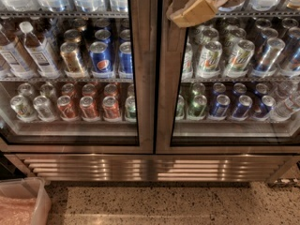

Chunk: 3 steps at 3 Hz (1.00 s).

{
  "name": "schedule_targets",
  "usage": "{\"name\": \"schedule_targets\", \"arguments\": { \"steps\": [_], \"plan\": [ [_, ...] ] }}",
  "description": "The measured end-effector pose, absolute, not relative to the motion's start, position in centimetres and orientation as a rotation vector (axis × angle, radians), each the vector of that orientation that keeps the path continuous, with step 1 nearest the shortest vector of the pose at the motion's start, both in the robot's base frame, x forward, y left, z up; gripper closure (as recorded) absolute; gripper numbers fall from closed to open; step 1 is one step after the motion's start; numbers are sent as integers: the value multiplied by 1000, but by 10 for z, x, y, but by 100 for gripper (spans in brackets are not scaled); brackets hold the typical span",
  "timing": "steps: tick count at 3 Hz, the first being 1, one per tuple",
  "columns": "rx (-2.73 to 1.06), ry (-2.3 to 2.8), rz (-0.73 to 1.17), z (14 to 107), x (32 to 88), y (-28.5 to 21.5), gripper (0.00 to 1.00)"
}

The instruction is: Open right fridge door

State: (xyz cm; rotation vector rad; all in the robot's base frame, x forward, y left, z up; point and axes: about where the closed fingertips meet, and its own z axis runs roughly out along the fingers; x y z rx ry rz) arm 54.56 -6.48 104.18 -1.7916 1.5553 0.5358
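Opening step: judged to be at the grasp stage; the right fridge door (234, 125) looks shut, with its frame lined up against the twin left fridge door (70, 130).
Door position: the right half of the view is filled by the right fridge door, and green-and-white cans (209, 57) and blue cans (219, 105) are seen through its glass.
Grasp point: no handle is seen, so the inner stile (165, 102) beside the dark centre seam (158, 55) is judged to be the place to catch.
Method: the edge should be hooked on the seam side of that stile, not on the glass, and the pull should be drawn outward along an arc about the far right side, where the hinge is presumed to be.
Care: the left fridge door, behind which Pepsi cans (101, 57) are shown, should be left untouched, since the two stiles stand just beside each other.
Slip risk: brushed steel is judged to be smooth, so a firm hold should be secured before any pull is applied.
Gripper place: the gripper (180, 17) is seen at the top of the view, with its tan end laid across the upper part of the inner stile and pointed towards the seam.
Gripper opening: whether it is spread or pressed together cannot be told.
Gripper contact: nothing is seen to be held; contact with the stile cannot be confirmed.
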Motion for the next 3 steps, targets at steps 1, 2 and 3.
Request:
{"name": "schedule_targets", "arguments": {
  "steps": [1, 2, 3],
  "plan": [
    [-1792, 1551, 547, 1042, 545, -65, 100],
    [-1792, 1550, 547, 1042, 545, -65, 100],
    [-1802, 1539, 556, 1041, 544, -64, 100]
  ]
}}
